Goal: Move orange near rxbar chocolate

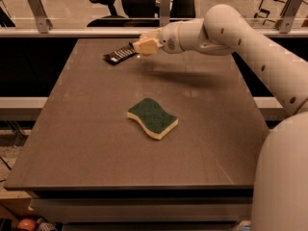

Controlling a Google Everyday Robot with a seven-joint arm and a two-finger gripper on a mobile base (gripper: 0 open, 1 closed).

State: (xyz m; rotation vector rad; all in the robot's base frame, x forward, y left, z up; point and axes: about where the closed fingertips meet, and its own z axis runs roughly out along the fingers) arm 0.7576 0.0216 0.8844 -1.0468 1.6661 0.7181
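Note:
The rxbar chocolate (119, 54) is a flat black bar with white print, lying at the far left of the table (86, 129). My gripper (144, 46) hovers just to the right of the bar's right end, a little above the table top, with the arm reaching in from the right. The tip of the gripper is a pale yellow-orange lump. The orange does not show as a separate thing anywhere on the table; it is hidden or out of view.
A green-and-yellow wavy sponge (153, 118) lies near the middle of the table. A rail (72, 32) with posts runs behind the far edge, with office chairs (108, 6) beyond. My own white body (284, 177) fills the lower right.

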